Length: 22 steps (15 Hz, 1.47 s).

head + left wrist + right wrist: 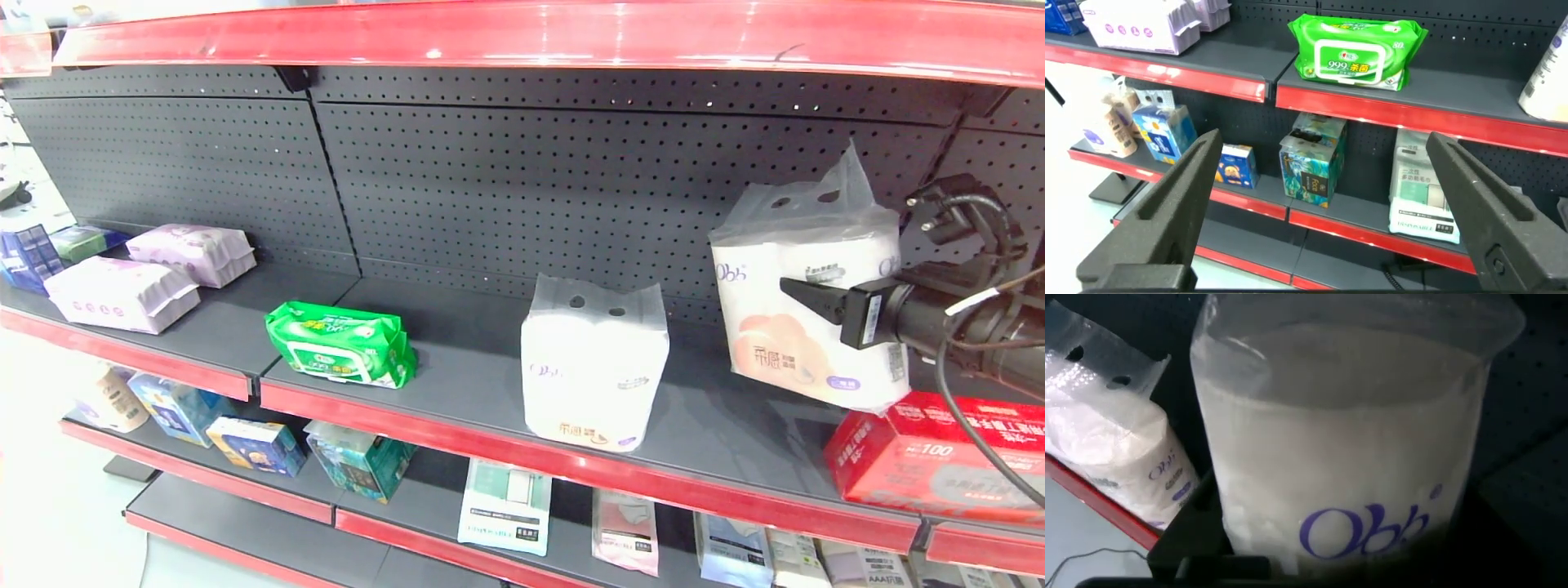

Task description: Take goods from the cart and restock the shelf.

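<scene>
Right gripper (pixel 808 298) is clamped on the held pack (pixel 804 359) of paper rolls, with one black finger across its front. The pack is tilted and sits over the shelf (pixel 457 359), to the right of the standing pack (pixel 594 371), clear gap between the two. We can't tell whether its bottom touches the board.

Left gripper (pixel 1323 139) has its jaws wide apart and nothing in them. It hangs low and to the left of the standing pack, out in front of the lower tiers.

Progress, as we judge it: one roll pack is placed and a second is at the shelf but not let go. We can't tell how much is left to bring.

Clearances around the standing pack:
- A red box (pixel 939 457) lies farther right at the front edge, just beside the held pack (tightest spot).
- The back panel (pixel 531 188) is some way behind.
- The upper shelf lip (pixel 522 37) is well above the bag flap.
- There's a wide stretch of bare board to the left, up to the green wipes pack (pixel 341 343).
</scene>
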Motion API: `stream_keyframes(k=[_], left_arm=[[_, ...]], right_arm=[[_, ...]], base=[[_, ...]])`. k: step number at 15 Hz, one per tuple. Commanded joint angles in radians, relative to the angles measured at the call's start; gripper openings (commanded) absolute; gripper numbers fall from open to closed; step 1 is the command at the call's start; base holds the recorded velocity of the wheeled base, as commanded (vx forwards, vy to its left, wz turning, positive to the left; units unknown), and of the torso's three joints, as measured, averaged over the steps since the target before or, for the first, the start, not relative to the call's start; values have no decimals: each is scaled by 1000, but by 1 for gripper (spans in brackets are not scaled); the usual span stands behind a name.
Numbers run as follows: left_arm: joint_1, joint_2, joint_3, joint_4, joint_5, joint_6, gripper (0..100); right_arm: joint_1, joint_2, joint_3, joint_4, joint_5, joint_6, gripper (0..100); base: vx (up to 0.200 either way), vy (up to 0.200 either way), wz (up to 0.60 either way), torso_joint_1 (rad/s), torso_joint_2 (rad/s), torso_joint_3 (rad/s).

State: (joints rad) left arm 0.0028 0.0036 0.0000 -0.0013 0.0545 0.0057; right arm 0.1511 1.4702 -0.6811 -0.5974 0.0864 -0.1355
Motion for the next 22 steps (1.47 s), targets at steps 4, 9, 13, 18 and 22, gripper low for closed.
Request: stream_keyframes(k=[4,9,13,18,22], left_arm=[[0,1,0,0,1,0,100],[0,1,0,0,1,0,100],[0,-1,0,0,1,0,100],[0,1,0,0,1,0,100],[0,1,0,-2,1,0,100]], right_arm=[[27,108,-38,-12,38,4,0],[30,142,-78,-13,58,1,0],[25,162,-80,-13,64,2,0],[31,245,-187,-12,104,-9,0],[44,331,-249,-12,145,-27,0]], base=[[0,0,0,0,0,0],[0,0,0,0,0,0],[0,0,0,0,0,0],[0,0,0,0,0,0],[0,0,0,0,0,0]])
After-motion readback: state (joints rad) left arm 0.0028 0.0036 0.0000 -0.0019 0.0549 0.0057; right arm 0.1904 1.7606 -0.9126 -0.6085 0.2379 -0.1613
